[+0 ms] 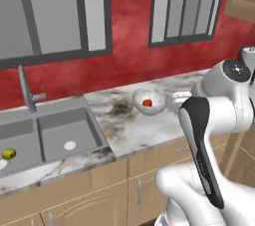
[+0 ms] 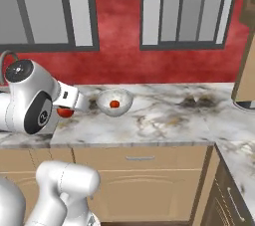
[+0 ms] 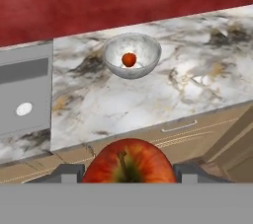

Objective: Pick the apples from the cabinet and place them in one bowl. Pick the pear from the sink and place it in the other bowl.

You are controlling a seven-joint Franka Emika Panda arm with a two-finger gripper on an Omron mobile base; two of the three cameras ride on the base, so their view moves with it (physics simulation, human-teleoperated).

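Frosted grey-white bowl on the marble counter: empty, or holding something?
Holding something: one small red apple sits inside the frosted grey-white bowl, which stands upright on the counter.

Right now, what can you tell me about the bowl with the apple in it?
The bowl is round and shallow, frosted grey-white with a speckled, see-through look, like cloudy glass. It stands upright on the marble counter, between the sink and a dark smudge in the stone, below the red wall. One small red apple lies at its bottom. Nothing else touches it. The hand grips a second apple above the counter's front edge, short of the bowl.
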